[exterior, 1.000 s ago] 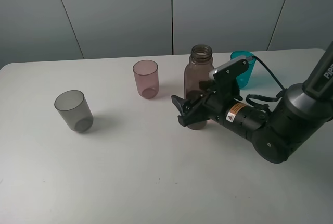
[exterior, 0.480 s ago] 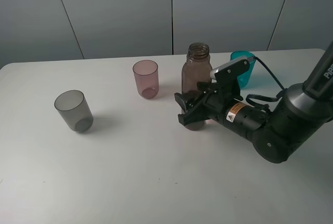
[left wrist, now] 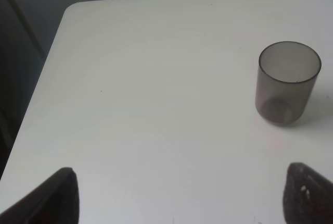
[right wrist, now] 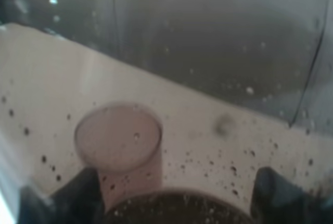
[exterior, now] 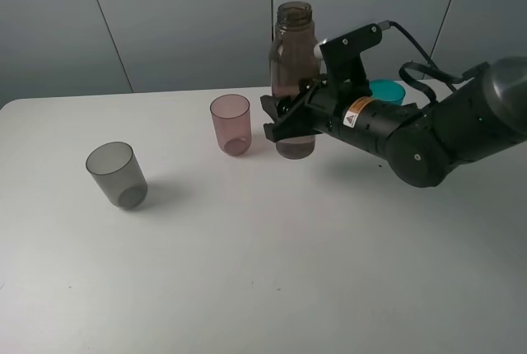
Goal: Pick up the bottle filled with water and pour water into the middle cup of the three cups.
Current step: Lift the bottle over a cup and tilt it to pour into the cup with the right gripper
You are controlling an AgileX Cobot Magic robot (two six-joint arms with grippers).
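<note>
My right gripper (exterior: 288,129) is shut on the lower body of the bottle (exterior: 293,49), a tall brownish, capless bottle held upright above the table. The pink middle cup (exterior: 230,123) stands just left of the bottle. The smoky grey cup (exterior: 118,174) stands at the left, and the teal cup (exterior: 387,90) is mostly hidden behind my right arm. In the right wrist view the bottle (right wrist: 208,52) fills the frame and the pink cup (right wrist: 118,146) shows through it. My left gripper (left wrist: 182,198) is open and empty, short of the grey cup (left wrist: 287,83).
The white table (exterior: 247,272) has its rounded left corner (left wrist: 73,10) near the grey cup. Grey wall panels stand behind the table. A black cable (exterior: 420,53) loops over my right arm.
My right gripper has closed on the bottle, lifted it off the table and carried it up and left, closer to the pink cup. The cups have not moved.
</note>
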